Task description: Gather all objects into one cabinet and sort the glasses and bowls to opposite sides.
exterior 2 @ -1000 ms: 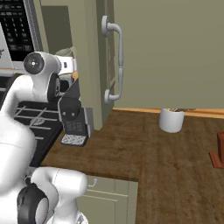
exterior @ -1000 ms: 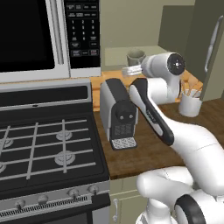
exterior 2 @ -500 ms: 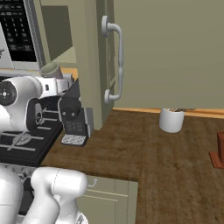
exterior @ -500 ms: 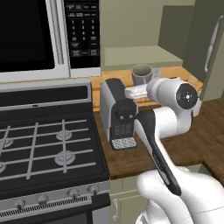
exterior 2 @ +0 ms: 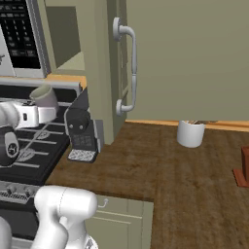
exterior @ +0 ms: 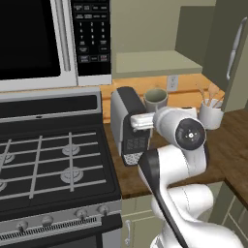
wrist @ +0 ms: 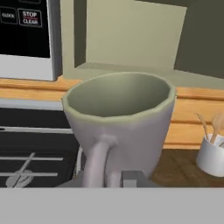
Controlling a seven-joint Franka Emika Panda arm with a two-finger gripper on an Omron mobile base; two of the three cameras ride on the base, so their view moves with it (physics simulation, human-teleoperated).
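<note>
One grey cup (exterior: 155,99), pinched by its handle in the closed pincer (exterior: 145,119), rides upright above the counter (exterior 2: 160,165), below the open cabinet (exterior: 152,63) shelf.

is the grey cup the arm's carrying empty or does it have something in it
Empty. The hand view looks down into the grey cup and shows only its bare inner wall. It sits upright, mouth up, in the gripper.
</note>
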